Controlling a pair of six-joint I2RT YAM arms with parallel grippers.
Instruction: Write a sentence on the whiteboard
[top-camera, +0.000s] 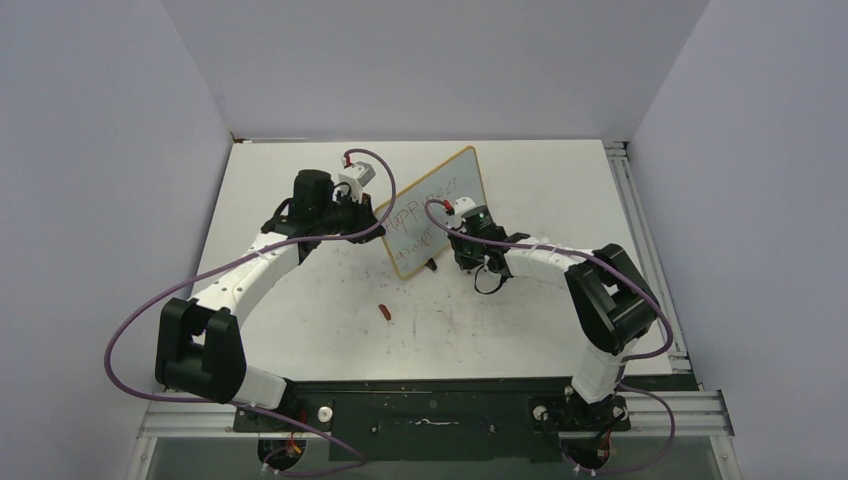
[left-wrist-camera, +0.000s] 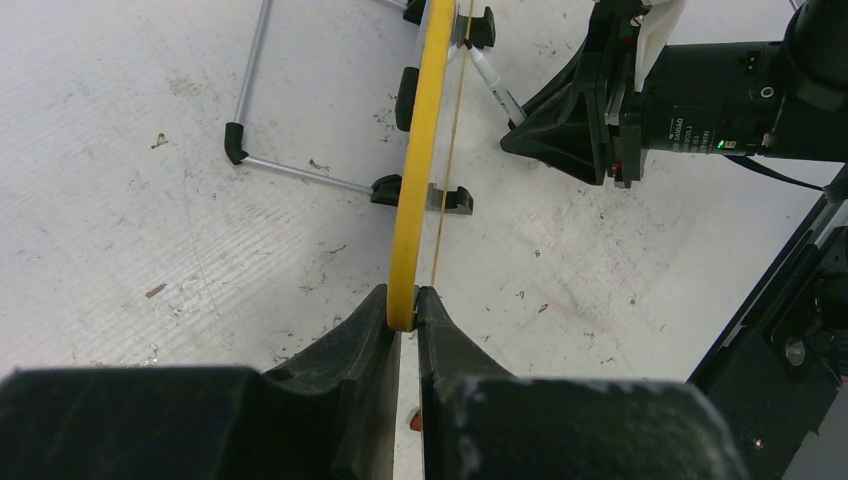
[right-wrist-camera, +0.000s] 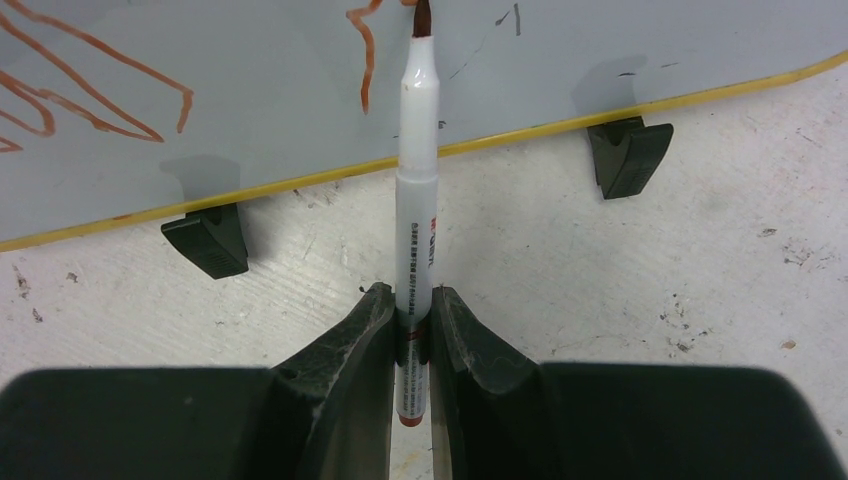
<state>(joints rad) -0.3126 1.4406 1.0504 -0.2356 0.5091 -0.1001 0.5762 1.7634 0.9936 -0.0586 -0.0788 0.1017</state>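
The whiteboard (top-camera: 437, 205) stands tilted on its black feet at mid-table, its yellow frame (left-wrist-camera: 418, 170) seen edge-on in the left wrist view. My left gripper (left-wrist-camera: 403, 303) is shut on the frame's near-left edge (top-camera: 381, 226). My right gripper (right-wrist-camera: 412, 312) is shut on a white marker (right-wrist-camera: 417, 180). The marker's red tip touches the board face (right-wrist-camera: 600, 50) at the end of a stroke. The sentence (top-camera: 418, 213) shows as red lettering in two slanted lines, and parts of its strokes (right-wrist-camera: 367, 70) show in the right wrist view.
A red marker cap (top-camera: 386, 312) lies on the table in front of the board. Black feet (right-wrist-camera: 205, 240) and a wire stand (left-wrist-camera: 300, 175) prop the board. The tabletop (top-camera: 520, 320) is scuffed. Walls enclose three sides, and a rail (top-camera: 640, 240) runs along the right edge.
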